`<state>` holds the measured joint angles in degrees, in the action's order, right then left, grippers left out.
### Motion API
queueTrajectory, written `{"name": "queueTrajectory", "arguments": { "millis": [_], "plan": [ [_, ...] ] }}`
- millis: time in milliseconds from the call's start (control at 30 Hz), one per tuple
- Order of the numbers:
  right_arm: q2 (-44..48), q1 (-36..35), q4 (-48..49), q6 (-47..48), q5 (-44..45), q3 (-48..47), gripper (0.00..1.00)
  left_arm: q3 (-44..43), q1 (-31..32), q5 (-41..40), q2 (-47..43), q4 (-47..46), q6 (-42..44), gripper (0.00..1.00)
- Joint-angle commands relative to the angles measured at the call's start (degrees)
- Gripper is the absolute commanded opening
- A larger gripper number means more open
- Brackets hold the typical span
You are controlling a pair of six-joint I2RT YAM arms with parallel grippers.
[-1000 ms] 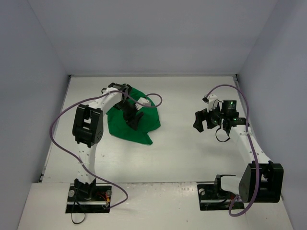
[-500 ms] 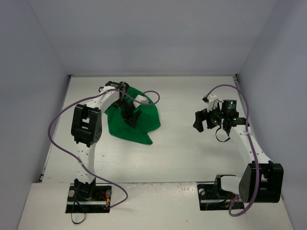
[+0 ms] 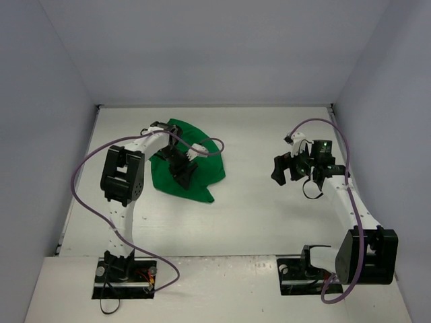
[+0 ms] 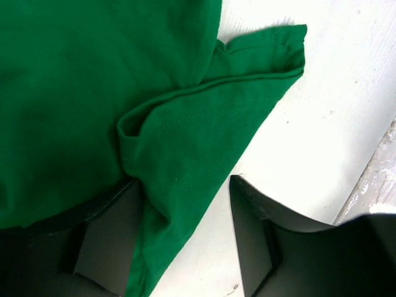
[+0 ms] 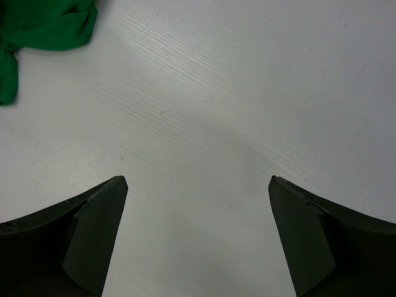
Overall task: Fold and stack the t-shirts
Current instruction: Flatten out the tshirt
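The bright-green t-shirt lies crumpled in a heap on the white table, left of centre. My left gripper is down on its middle. In the left wrist view the t-shirt fills the upper left, with a folded sleeve reaching up to the right. My left gripper is open, and a fold of cloth lies between the jaws against the left finger. My right gripper is open and empty over bare table, well right of the shirt. In the right wrist view my right gripper points at the table, with an edge of the t-shirt at the top left.
Grey walls enclose the table on the left, back and right. A table seam or edge shows at the right of the left wrist view. Purple cables loop off both arms.
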<state>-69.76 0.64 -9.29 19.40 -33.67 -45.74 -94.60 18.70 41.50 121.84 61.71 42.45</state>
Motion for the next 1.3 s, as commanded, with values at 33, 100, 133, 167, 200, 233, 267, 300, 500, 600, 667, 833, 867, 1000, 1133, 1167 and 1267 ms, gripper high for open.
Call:
{"name": "queueTrajectory", "arguments": {
  "millis": [33,100,133,167,200,233,267,300,500,600,667,833,867,1000,1133,1167,1267],
  "plan": [
    [1.46,-0.29,1.38,-0.33,0.01,-0.93,0.96,-0.07,0.82,2.13,-3.21,1.48,1.31,0.46],
    [1.47,-0.29,1.46,-0.33,-0.08,-0.93,0.96,-0.35,1.31,3.42,-4.29,1.48,1.01,0.44],
    [1.47,-0.29,1.46,-0.33,-0.08,-0.93,0.96,-0.62,1.68,3.88,-4.84,1.48,0.69,0.44],
    [1.44,-0.29,1.46,-0.33,-0.17,-0.93,0.96,-0.85,2.13,4.32,-5.23,1.48,0.32,0.43],
    [1.38,-0.29,1.46,-0.33,-0.35,-0.93,0.96,-1.04,2.69,4.73,-5.48,1.48,-0.1,0.4],
    [1.38,-0.29,1.46,-0.33,-0.53,-0.93,0.96,-1.28,3.42,4.86,-5.6,1.48,-0.53,0.38],
    [1.46,-0.29,1.46,-0.28,-0.89,-0.89,0.96,-1.5,4.16,5.11,-5.73,1.48,-0.86,0.33],
    [1.63,-0.29,1.46,-0.18,-1.35,-0.82,0.96,-1.67,4.81,5.4,-5.88,1.48,-1.27,0.27],
    [7.2,-0.29,1.44,2.97,-3.42,0.54,1.0,-2.99,6.05,1.93,-12.45,1.48,-4.74,0.0],
    [10.45,-0.49,1.65,5.73,-3.93,0.17,1.0,-6.22,5.71,-1.61,-17.95,1.48,-7.53,0.0],
    [10.44,-1.61,1.73,7.47,-3.86,-0.56,1.0,-8.87,5.39,-2.8,-22.02,1.48,-8.67,0.0],
    [8.58,-2.62,1.91,11.24,-5.15,-5.31,1.0,-22.55,3.26,-5.58,-27.73,1.35,-13.34,0.0],
    [8.38,-2.91,2.15,11.9,-6.11,-6.07,1.0,-25.35,2.57,-5.89,-28.21,1.26,-14.33,0.0],
    [8.57,-5.3,10.8,12.33,-8.87,-5.98,1.0,-33.18,0.26,-7.8,-28.58,0.47,-17.22,0.0],
    [8.31,-11.55,27.14,8.2,-5.43,0.04,1.0,-42.03,-1.53,-8.42,-27.32,-1.63,-19.4,0.0],
    [7.33,-13.64,30.92,6.79,-4.05,0.93,1.0,-44.22,-1.67,-9.41,-26.68,-1.93,-19.73,0.0],
    [1.63,-19.21,35.05,-0.69,0.9,0.62,1.0,-51.85,-1.69,-15.26,-24.86,-2.44,-20.27,0.0]
  ]
}}
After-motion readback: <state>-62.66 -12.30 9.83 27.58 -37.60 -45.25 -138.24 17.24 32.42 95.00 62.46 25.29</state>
